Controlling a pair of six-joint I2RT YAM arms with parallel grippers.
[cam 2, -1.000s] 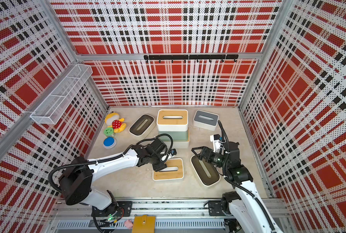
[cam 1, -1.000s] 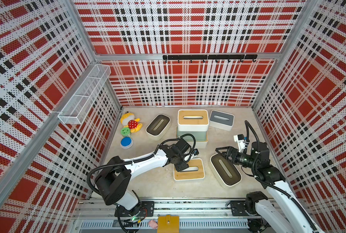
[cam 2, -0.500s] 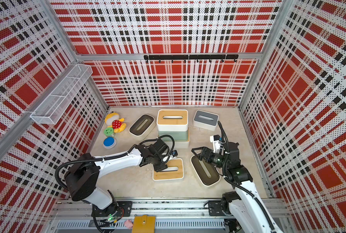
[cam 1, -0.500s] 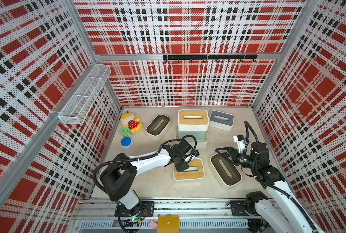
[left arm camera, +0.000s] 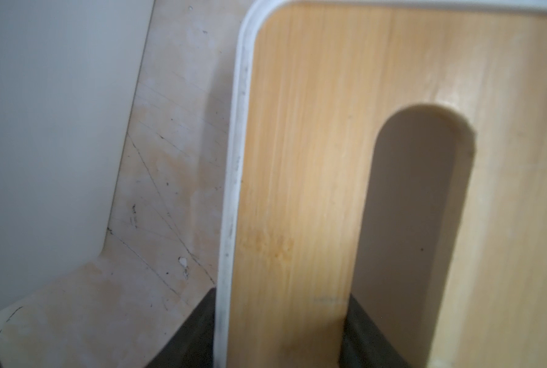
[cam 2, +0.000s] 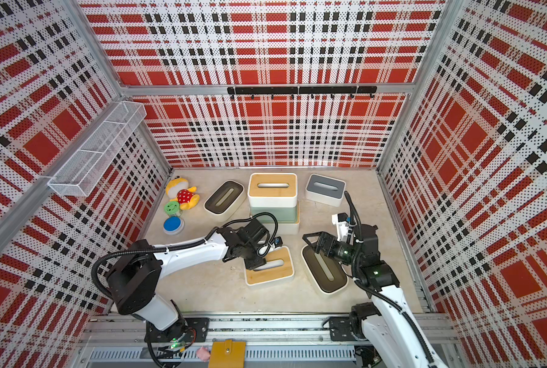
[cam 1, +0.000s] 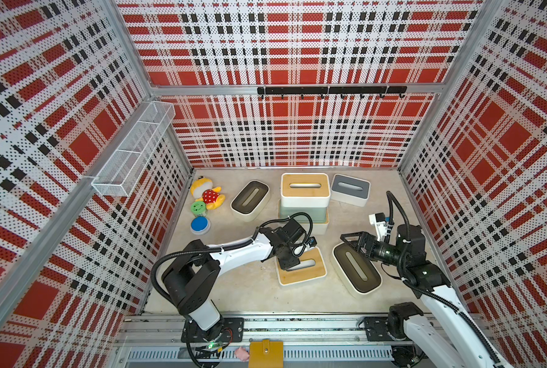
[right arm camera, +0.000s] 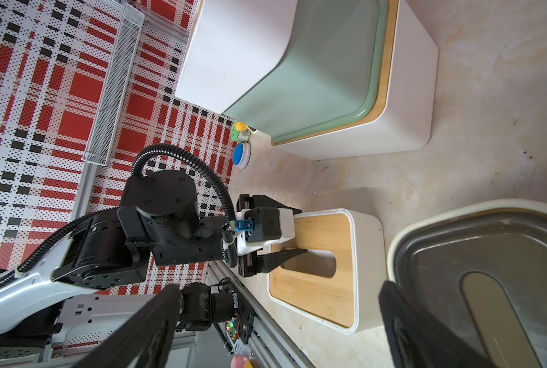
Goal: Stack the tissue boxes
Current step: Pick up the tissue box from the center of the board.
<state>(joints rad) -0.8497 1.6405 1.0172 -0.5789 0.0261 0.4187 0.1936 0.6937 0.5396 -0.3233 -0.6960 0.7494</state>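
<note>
A white tissue box with a tan wood lid (cam 1: 307, 274) (cam 2: 272, 270) lies near the front centre. My left gripper (cam 1: 292, 263) (left arm camera: 283, 299) is shut on it, one finger in the slot (right arm camera: 310, 261) and the other outside the rim. To its right lies a dark olive-lidded box (cam 1: 361, 277) (right arm camera: 488, 255). My right gripper (cam 1: 350, 242) (right arm camera: 278, 331) hangs wide open over that box's far end, holding nothing. At the back stands a stack: a wood-lid box (cam 1: 304, 188) on a mint-green box (cam 1: 300, 215) on a white box (cam 1: 321, 224). Beside the stack sit an olive-lidded box (cam 1: 249, 199) and a grey-lidded box (cam 1: 350, 189).
A yellow-red plush toy (cam 1: 206, 194), a green disc (cam 1: 198, 207) and a blue disc (cam 1: 199, 224) lie by the left wall. A wire basket (cam 1: 131, 153) hangs on that wall and a black hook rail (cam 1: 329, 90) on the back wall. Plaid walls close three sides.
My left gripper's jaws have narrowed onto the strip of lid between the slot and the rim. The right arm has hardly moved.
</note>
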